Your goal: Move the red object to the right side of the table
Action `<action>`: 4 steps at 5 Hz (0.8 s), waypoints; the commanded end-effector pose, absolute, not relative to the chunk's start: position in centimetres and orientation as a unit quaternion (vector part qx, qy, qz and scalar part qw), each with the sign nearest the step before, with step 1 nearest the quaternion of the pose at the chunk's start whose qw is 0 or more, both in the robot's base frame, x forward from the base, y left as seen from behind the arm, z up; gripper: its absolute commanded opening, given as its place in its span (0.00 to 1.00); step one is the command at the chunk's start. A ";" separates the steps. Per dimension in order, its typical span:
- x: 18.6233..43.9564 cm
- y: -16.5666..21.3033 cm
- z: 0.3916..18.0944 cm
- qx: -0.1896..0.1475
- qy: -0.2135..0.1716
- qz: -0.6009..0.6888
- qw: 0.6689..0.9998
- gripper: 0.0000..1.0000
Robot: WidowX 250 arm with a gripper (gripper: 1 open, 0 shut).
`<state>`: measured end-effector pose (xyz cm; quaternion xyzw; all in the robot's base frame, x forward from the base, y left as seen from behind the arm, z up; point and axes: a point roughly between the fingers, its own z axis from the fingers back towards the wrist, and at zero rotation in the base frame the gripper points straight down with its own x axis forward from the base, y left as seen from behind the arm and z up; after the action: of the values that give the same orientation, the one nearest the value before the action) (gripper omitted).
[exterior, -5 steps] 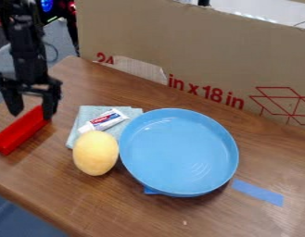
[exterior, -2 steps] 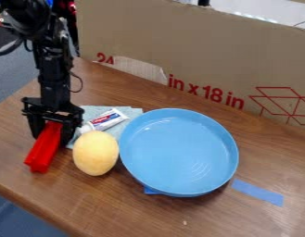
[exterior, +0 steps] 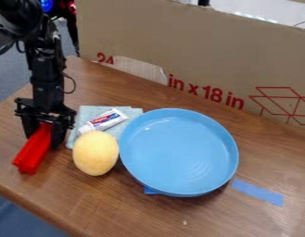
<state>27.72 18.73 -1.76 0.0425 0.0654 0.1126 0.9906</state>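
- The bright red elongated plastic block (exterior: 32, 151) lies on the brown wood-grain worktop (exterior: 44, 190) with its long axis running from about 1 o'clock at its upper end to 7 o'clock at its lower end.
- It sits near the worktop's left edge, at roughly 9 o'clock from the round yellow fruit (exterior: 96, 153) and just beside it.
- The black claw (exterior: 44, 123) points straight down over the block's upper end; the block extends away from it toward 7 o'clock.
- The claw's two fingers stand a little apart, one on either side of that upper end; whether they press on the block I cannot tell.
- Compared with the frame from a moment earlier, the block's lower end has swung out toward the left, so it lies more slanted, and the claw sits slightly further left.
- At 3 o'clock from the fruit rests the round blue plastic plate (exterior: 180, 151); a small red-and-white tube (exterior: 108, 118) lies on a pale cloth at 12 o'clock from the fruit.
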 end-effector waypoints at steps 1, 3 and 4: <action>28.2 17.4 0.2 0.043 0.053 0.109 0.992 0.00; 30.2 17.0 1.2 0.042 0.057 0.112 0.991 0.00; 30.5 15.4 3.0 0.031 0.034 0.104 0.994 0.00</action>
<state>29.63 15.02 0.02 0.0148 0.0760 0.1047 0.9915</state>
